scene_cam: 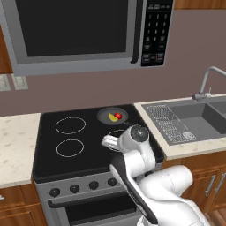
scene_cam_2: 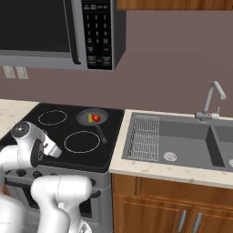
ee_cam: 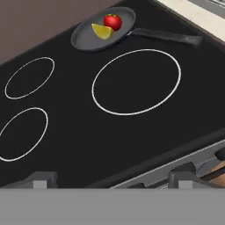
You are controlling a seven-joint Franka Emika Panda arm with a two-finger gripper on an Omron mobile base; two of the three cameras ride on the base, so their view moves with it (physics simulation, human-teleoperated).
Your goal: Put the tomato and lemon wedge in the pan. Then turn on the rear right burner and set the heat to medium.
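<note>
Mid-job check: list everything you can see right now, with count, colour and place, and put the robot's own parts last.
pan: one, dark grey, on the rear right burner, black handle toward the sink side
tomato: one, red, inside the pan
lemon wedge: one, yellow, inside the pan beside the tomato
cooktop: one, glossy black, white burner rings
knobs: a row, black, on the stove front
microwave: one, grey with dark door, above the stove
sink: one, grey, right of the stove, wire rack inside
faucet: one, silver, behind the sink
counter: pale speckled, both sides of the stove
gripper: one, dark fingertips, open, low over the cooktop's front edge
</note>
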